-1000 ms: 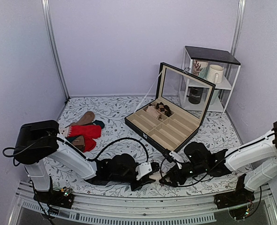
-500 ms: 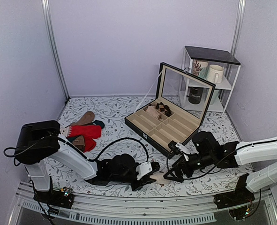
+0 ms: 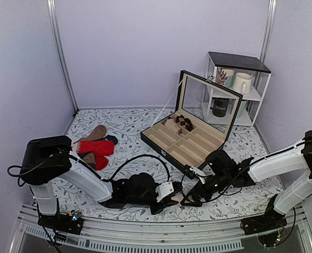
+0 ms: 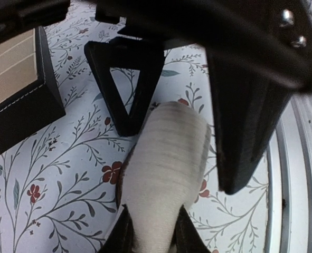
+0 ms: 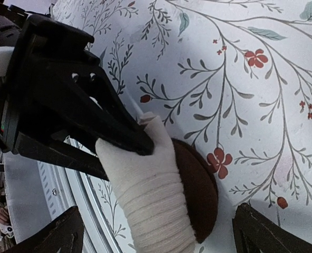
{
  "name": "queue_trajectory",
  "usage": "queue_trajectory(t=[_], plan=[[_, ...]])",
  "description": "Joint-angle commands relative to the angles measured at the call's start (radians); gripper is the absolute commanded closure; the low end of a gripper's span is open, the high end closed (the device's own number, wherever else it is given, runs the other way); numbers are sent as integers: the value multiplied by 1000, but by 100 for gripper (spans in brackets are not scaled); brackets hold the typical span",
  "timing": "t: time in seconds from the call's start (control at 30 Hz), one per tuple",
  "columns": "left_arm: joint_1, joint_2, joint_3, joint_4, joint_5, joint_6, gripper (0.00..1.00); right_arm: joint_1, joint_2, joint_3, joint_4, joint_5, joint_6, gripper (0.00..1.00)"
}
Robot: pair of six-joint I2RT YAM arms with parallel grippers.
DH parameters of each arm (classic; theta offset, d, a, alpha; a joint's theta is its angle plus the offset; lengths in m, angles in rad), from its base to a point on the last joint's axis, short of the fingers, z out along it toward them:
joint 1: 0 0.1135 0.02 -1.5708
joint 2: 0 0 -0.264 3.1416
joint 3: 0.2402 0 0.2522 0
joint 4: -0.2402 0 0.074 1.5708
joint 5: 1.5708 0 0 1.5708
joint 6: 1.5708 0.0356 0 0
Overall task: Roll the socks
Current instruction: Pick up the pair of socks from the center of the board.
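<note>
A soft-knit roll of cream socks with a dark brown end [image 4: 166,163] lies on the white, flower-printed bench [image 3: 124,126], close to its near edge and beside the metal rail [image 4: 298,158]. It sits between the two arms. The left hand [image 4: 151,234] pinches the roll, with its two black fingers [image 4: 121,235] pressed against opposite sides of the cream knit. In the right wrist view, one of those fingers lies across the top of the roll, and the brown end bulges out on the side towards the bench. The right hand [image 5: 157,221] is spread wide, with one finger on either side of the roll and neither touching it. In the left wrist view, one of these fingers shows as a black triangular frame [image 4: 125,79] and the other as a broad black blade [image 4: 245,121] flanking the cream tip. Just beyond the hands stands a black case [image 3: 190,145] with tan compartments and its glass lid propped open. A small cream and brown bundle [image 3: 177,124] lies in one of the far compartments. Well apart on the left lie a pair of bright red socks [image 3: 95,147] and, touching them on the far side, tan and teal socks [image 3: 96,133]. A white wire shelf [image 3: 237,87] holding mugs stands at the far right corner.
</note>
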Motion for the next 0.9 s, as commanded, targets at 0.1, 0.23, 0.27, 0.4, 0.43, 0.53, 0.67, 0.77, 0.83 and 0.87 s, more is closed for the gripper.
queue_trajectory(t=[0.1, 0.23, 0.27, 0.4, 0.43, 0.53, 0.67, 0.77, 0.83, 0.87], plan=[[3, 101, -41, -266, 20, -7, 100, -5, 68, 19, 74, 50, 21, 2], [3, 108, -37, -270, 20, -10, 100, -6, 112, 33, 78, 7, 22, 10], [4, 108, -36, -272, 19, -9, 100, -6, 114, 31, 78, -2, 28, 13], [4, 109, -37, -272, 19, -10, 100, -6, 103, 2, 84, -40, 48, 26], [3, 110, -36, -273, 18, -11, 100, -5, 97, -7, 86, -49, 56, 29], [3, 115, -34, -275, 20, -13, 100, -5, 79, -31, 86, -67, 77, 36], [3, 117, -33, -276, 21, -13, 100, -6, 66, -58, 96, -59, 102, 39], [3, 120, -30, -276, 24, -13, 100, -6, 79, -52, 110, -51, 108, 47], [2, 125, -23, -285, 21, -14, 100, -6, 106, -28, 109, -62, 107, 58], [2, 127, -20, -288, 20, -14, 100, -6, 121, -19, 108, -74, 106, 64]])
